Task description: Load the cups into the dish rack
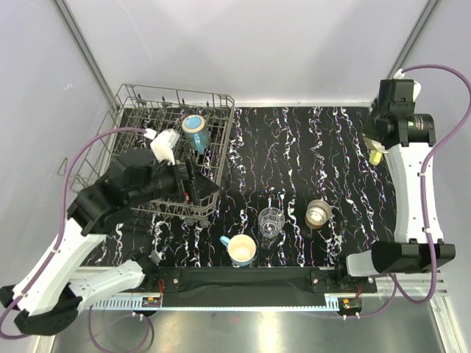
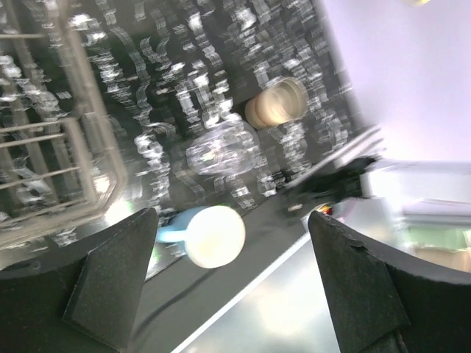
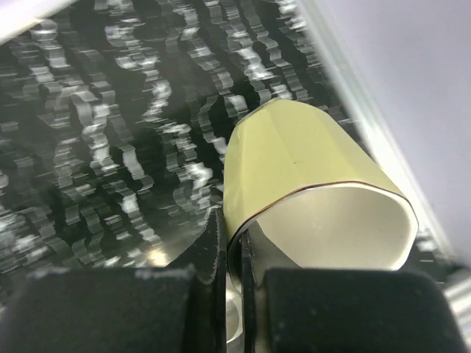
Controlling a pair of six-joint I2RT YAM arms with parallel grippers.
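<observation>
The wire dish rack (image 1: 125,125) stands at the back left with a teal mug (image 1: 194,132) lying in it. My left gripper (image 1: 197,182) hangs open and empty over the rack's front right corner; in its wrist view (image 2: 232,220) nothing is between the fingers. A light-blue mug with cream inside (image 1: 241,250) (image 2: 213,235), a clear glass tumbler (image 1: 270,222) (image 2: 219,151) and a tan-brown cup (image 1: 317,213) (image 2: 277,103) stand on the table. My right gripper (image 1: 377,151) (image 3: 235,239) is shut on the rim of a pale yellow cup (image 3: 294,158) at the far right.
The table top (image 1: 309,147) is black with white marbling. A rack corner (image 2: 51,140) shows at the left of the left wrist view. The back wall and the right table edge (image 3: 353,95) are close to the right gripper. The arm bases sit on a rail (image 1: 243,279) at the near edge.
</observation>
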